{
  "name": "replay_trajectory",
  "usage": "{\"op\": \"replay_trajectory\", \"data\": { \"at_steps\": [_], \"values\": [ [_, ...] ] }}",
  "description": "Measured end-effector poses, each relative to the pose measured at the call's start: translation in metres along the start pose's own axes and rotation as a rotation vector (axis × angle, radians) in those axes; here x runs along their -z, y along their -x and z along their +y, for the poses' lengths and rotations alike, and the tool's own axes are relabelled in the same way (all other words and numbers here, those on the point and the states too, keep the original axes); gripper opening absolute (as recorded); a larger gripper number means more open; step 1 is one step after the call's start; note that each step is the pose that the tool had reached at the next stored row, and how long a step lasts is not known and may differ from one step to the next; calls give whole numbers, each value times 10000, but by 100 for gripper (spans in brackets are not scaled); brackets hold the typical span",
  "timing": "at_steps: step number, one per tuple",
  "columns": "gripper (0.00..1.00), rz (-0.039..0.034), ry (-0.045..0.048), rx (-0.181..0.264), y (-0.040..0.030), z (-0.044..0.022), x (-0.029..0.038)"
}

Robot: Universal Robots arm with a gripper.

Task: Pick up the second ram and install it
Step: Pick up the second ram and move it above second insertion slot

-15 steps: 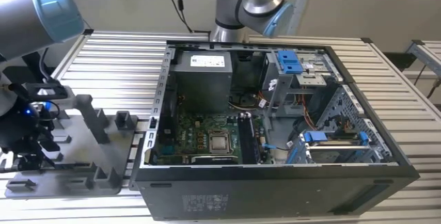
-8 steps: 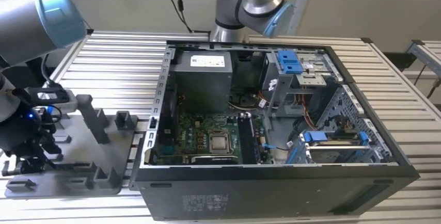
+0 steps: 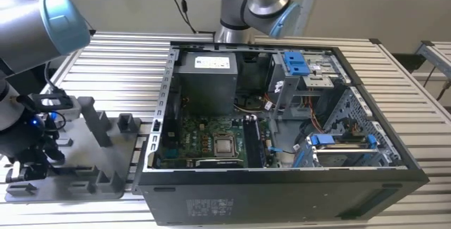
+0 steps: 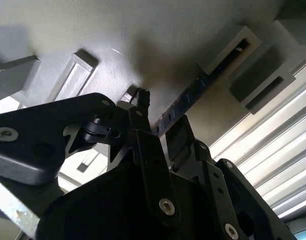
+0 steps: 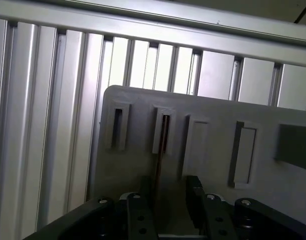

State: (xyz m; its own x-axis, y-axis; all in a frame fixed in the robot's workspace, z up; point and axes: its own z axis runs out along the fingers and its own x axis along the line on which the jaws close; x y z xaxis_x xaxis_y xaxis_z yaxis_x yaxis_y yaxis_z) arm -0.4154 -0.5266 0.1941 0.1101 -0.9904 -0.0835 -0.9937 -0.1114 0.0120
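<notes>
On the slatted aluminium table [image 3: 120, 55], exterior view: large black open computer case [image 3: 282, 202] with a green motherboard [image 3: 204, 129] inside. To the exterior view's left of the case sits a flat grey plastic fixture plate [image 3: 84, 158] with raised slots. The arm's black pincer [image 5: 170, 190] is down over that plate, its fingers [image 5: 193, 192] spread, one either side of the second ram [image 4: 202, 85] — not pinching it. The ram — a thin dark strip — stands on edge in a plate slot [image 5: 156, 135], seen in both wrist views.

Slatted aluminium tabletop [image 3: 127, 60]: grey fixture plate [image 3: 74, 155] along its edge at the exterior view's left, open computer case [image 3: 282, 197] just beside it.
</notes>
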Motion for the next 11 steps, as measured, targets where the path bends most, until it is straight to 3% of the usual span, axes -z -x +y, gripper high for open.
{"op": "replay_trajectory", "data": {
  "at_steps": [11],
  "values": [
    [42,16,4,-1,-36,4,-4]
  ]
}}
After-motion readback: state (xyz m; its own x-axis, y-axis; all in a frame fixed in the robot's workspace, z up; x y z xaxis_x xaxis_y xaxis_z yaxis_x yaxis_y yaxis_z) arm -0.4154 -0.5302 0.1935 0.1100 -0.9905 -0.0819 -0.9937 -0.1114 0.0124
